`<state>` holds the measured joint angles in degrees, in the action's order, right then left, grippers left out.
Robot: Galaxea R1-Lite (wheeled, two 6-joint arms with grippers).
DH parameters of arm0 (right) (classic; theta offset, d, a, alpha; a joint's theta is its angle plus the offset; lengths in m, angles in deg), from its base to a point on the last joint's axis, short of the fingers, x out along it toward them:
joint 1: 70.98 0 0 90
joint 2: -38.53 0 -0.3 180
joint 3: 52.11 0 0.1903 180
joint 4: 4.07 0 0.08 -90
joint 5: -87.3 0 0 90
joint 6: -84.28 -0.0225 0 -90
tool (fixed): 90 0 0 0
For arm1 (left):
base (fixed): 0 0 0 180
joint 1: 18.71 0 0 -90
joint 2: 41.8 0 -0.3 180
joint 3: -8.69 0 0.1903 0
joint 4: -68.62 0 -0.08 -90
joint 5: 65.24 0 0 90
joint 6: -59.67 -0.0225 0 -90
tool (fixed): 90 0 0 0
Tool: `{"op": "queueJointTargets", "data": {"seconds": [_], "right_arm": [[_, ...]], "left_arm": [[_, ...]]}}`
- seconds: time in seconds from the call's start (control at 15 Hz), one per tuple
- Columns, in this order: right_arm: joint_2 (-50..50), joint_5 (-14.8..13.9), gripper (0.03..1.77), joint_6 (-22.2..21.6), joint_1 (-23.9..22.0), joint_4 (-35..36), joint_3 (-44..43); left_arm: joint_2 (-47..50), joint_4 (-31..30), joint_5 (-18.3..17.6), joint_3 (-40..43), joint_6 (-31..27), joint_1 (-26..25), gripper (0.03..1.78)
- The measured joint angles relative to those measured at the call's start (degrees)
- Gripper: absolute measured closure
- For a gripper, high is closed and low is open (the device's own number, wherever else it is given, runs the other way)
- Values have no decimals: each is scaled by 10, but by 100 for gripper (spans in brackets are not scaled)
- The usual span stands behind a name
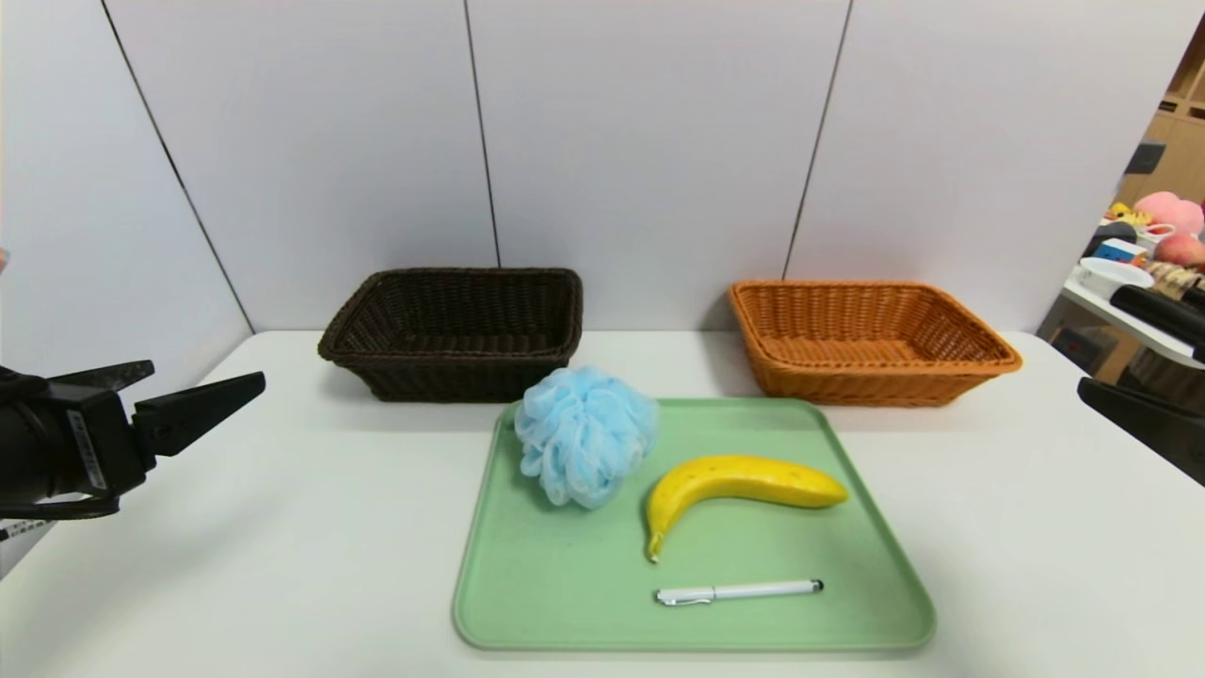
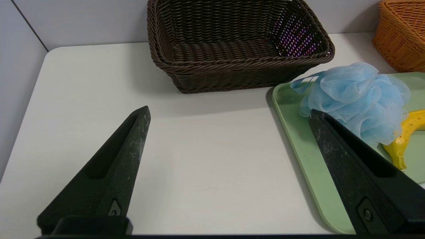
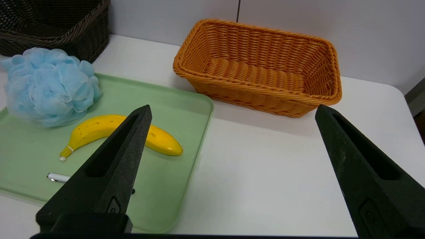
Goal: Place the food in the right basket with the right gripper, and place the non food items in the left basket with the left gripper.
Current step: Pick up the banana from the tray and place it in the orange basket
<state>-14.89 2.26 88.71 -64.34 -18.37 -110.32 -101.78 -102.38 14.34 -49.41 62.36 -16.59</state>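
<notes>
On the white table (image 1: 311,565), the banana (image 3: 162,141) lies near the right gripper's (image 3: 233,106) open, empty jaws.

Both arms end in matte black, tapered jaws (image 2: 230,111), slotted, screw at base (scuffed, too). Left wrist (image 1: 99,438): black block, pale printed label, black cable below.

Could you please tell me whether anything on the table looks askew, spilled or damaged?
Nothing stands out. The bath pouf, banana and pen lie on the green tray, and the dark basket and orange basket stand upright behind it. I see no spill or breakage.
</notes>
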Motion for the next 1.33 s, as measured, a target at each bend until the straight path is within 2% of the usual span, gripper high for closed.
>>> {"op": "queueJointTargets", "data": {"seconds": [0.33,0.67,0.87,1.0,1.07,1.2,1.33], "right_arm": [[-25,1,10,-1,6,4,-2],[-65,-1,10,2,73,10,-22],[-97,10,10,11,107,13,-39],[-123,38,10,32,118,25,-45],[-137,63,10,49,119,33,-46],[-165,114,10,96,116,40,-55],[-194,145,10,135,112,37,-72]], "left_arm": [[-9,-30,0,20,-2,4,12],[-6,-30,-1,22,-2,4,12],[-3,-29,-1,25,-3,4,12],[-1,-29,-1,29,-4,4,12],[0,-29,-1,30,-4,4,12],[3,-29,-1,31,-6,4,12],[4,-29,1,30,-8,4,12]]}}
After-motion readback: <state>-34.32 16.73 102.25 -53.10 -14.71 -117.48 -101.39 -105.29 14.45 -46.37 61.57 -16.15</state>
